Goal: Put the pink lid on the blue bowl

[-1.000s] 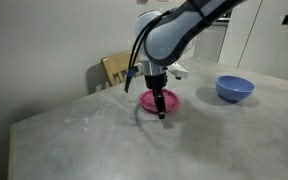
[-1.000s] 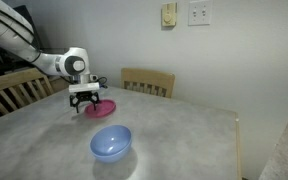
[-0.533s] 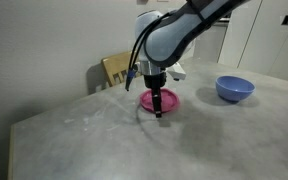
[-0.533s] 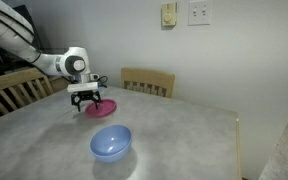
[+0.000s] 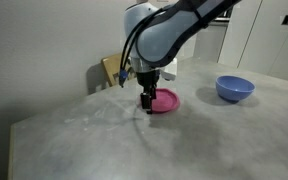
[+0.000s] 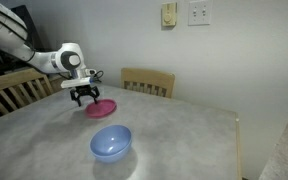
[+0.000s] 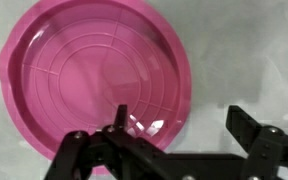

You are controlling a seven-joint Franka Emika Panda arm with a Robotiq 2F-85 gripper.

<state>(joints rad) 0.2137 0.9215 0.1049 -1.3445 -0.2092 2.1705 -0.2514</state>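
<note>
The pink lid (image 5: 165, 100) lies flat on the grey table, apart from the blue bowl (image 5: 234, 88). Both show in both exterior views, the lid (image 6: 102, 107) behind the bowl (image 6: 111, 142) in the second. In the wrist view the lid (image 7: 89, 80) fills the upper left, its ribbed face up. My gripper (image 5: 147, 101) (image 6: 84, 96) hovers just above the lid's edge, pointing down. It is open and empty (image 7: 184, 125). One finger is over the lid's rim and the other is over bare table. The bowl is out of the wrist view.
A wooden chair (image 6: 149, 80) stands behind the table and another (image 6: 9, 90) stands beside the arm. A chair back (image 5: 114, 68) shows by the wall. The grey table (image 5: 104, 140) runs out of the picture at the front. Wall plates (image 6: 184, 13) are above.
My gripper has lifted a little and shifted off the lid's middle toward its rim. The lid and bowl have not moved.
</note>
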